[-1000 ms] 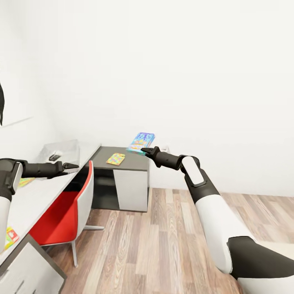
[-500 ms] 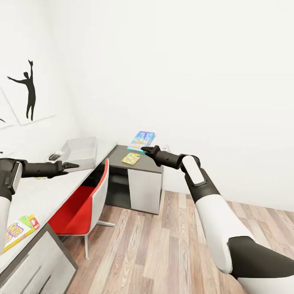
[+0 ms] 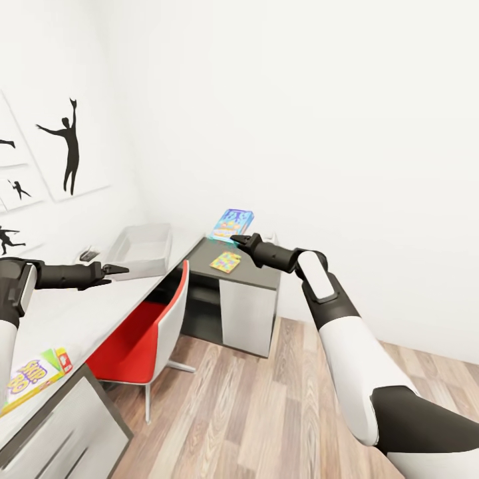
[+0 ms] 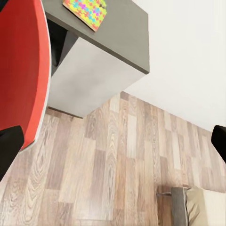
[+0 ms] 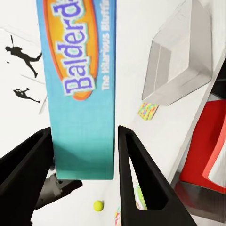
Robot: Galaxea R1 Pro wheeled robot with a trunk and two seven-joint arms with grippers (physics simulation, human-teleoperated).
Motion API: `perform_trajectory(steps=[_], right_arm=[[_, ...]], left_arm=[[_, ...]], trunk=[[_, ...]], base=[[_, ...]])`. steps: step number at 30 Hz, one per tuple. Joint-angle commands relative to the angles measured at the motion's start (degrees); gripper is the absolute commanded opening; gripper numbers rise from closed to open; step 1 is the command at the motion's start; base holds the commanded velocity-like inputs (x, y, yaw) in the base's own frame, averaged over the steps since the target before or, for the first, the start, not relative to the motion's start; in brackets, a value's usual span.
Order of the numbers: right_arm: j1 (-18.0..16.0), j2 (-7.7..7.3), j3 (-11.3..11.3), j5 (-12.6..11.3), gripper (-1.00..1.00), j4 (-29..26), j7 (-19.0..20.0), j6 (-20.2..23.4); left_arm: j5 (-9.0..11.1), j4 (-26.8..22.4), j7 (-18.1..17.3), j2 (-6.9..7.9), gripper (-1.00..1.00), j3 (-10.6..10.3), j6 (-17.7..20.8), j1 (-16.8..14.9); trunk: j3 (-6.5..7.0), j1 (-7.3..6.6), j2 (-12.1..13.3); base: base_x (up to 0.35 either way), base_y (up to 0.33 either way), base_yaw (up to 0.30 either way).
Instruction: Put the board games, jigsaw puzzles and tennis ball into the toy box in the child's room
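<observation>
Blue board game (image 5: 82,89) in right tool (image 5: 84,174), one toy box (image 3: 142,247)

Printed glossy card on the Balderdash board game (image 5: 82,89), teal with an orange oval, pinched between matt black plastic fingers (image 5: 136,176) of the right gripper (image 5: 82,181). Smooth pale grey plastic for the toy box (image 3: 142,247), faintly satiny. Matt pale top on the table (image 3: 80,313), matt dark grey on its far lower section. Printed paper look to the jigsaw puzzle (image 3: 225,261). Red chair (image 3: 143,329) with smooth matt seat, white shell. Wood-grain plank floor (image 3: 253,406), low sheen. Fuzzy yellow tennis ball (image 5: 98,205), too small to judge
</observation>
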Motion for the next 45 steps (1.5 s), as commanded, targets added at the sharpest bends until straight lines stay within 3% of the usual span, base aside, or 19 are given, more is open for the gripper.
perform_trajectory(steps=[1,18,28,45], right_arm=[[-0.05,0.0,-0.04,0.43,-1.0,-0.26,0.34,0.11],[-0.05,0.0,1.02,0.51,-1.0,-2.13,-0.21,0.4],[-0.05,0.0,0.98,0.1,-1.0,-7.52,-1.73,1.16],[-0.13,0.0,1.0,0.01,-1.0,-7.5,-2.2,1.3]], left_arm=[[-0.6,-0.03,-0.54,-0.04,1.0,0.18,0.39,-0.08],[-0.55,-0.03,-0.72,0.0,1.0,0.21,0.36,-0.08],[-0.7,-0.03,-5.29,0.05,1.0,0.32,0.38,-0.08],[-0.62,-0.06,-5.75,-0.03,1.0,0.41,0.33,-0.08]], trunk=[[-0.13,0.06,-0.12],[-0.13,0.06,-0.12],[-0.13,0.06,-0.12],[-0.13,0.06,-0.12]], base=[[0.204,-0.175,0.007],[0.124,-0.092,0.02],[0.029,-0.096,0.262],[0.016,-0.029,0.286]])
